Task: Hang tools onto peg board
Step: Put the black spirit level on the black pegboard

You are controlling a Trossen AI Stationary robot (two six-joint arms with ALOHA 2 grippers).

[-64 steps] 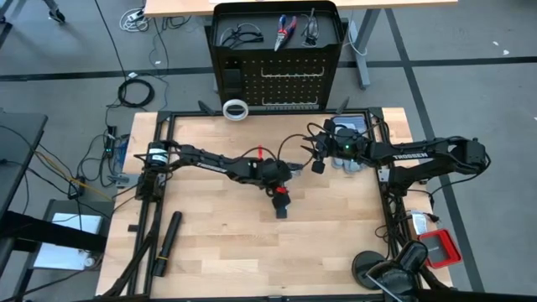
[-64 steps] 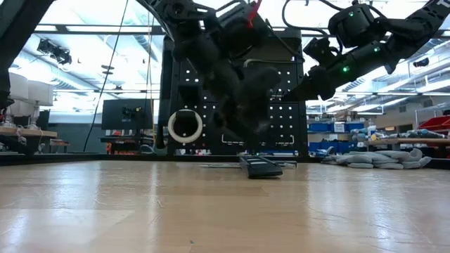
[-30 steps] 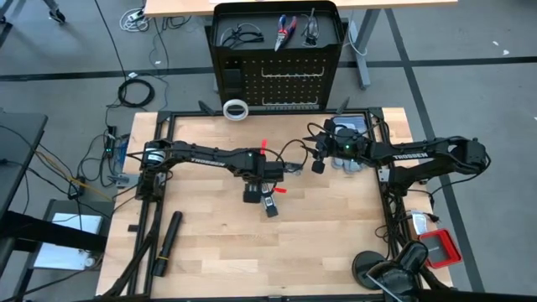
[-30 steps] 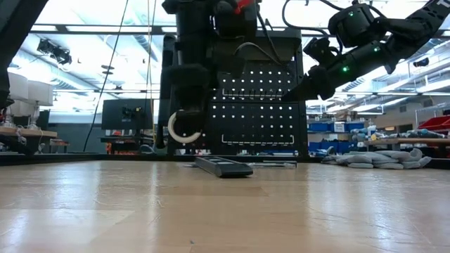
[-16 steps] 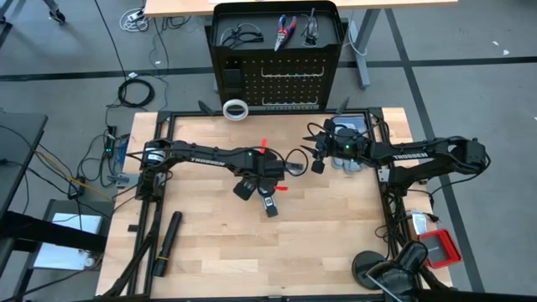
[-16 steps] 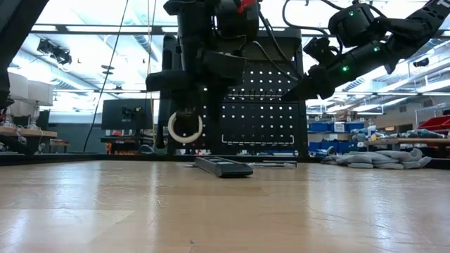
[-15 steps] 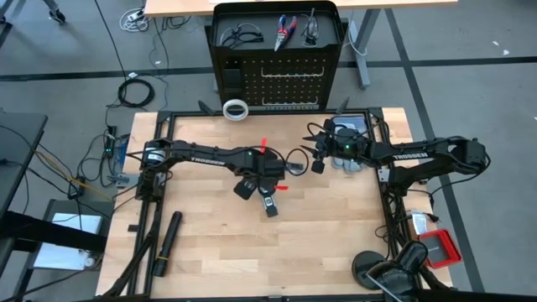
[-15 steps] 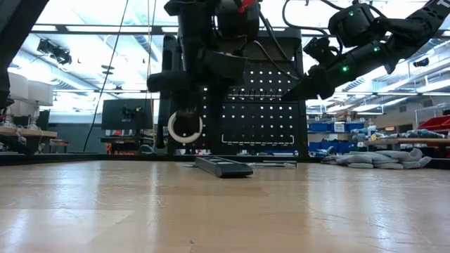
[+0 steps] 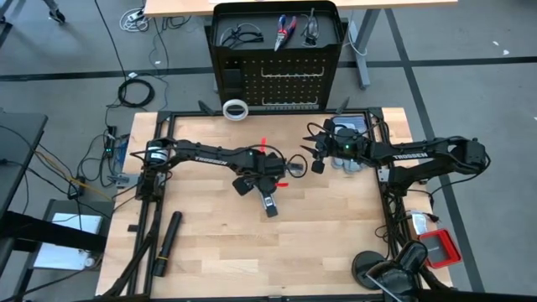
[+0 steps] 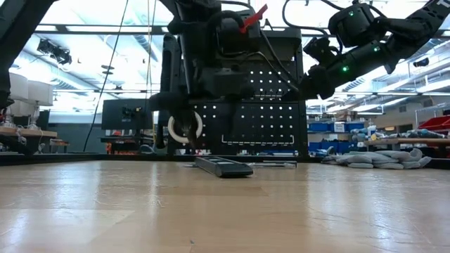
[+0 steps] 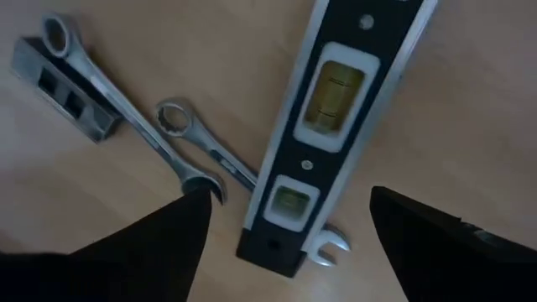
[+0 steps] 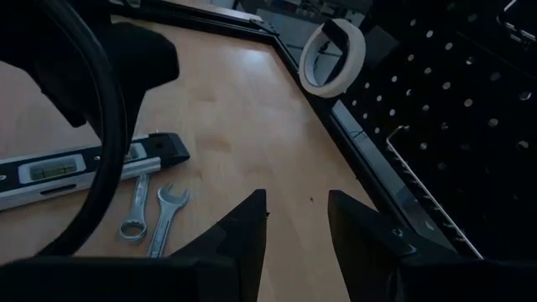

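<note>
Level (image 11: 323, 117): black strip with vials, flat on your table (image 9: 336, 226) beside two wrenches (image 11: 201, 151). Left pincer (image 11: 285, 243) gapes wide above it, empty. Right pincer (image 12: 294, 222) parted, holding nothing.

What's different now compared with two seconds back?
The left end effector let go of the level, which now lies flat on the table, then swung left and opened wide. The right end effector, the tape ring and the peg board stayed put.

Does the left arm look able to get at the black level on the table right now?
Probably yes: the left gripper hangs open just above the level, nothing covering it; two wrenches lie beside it.
</note>
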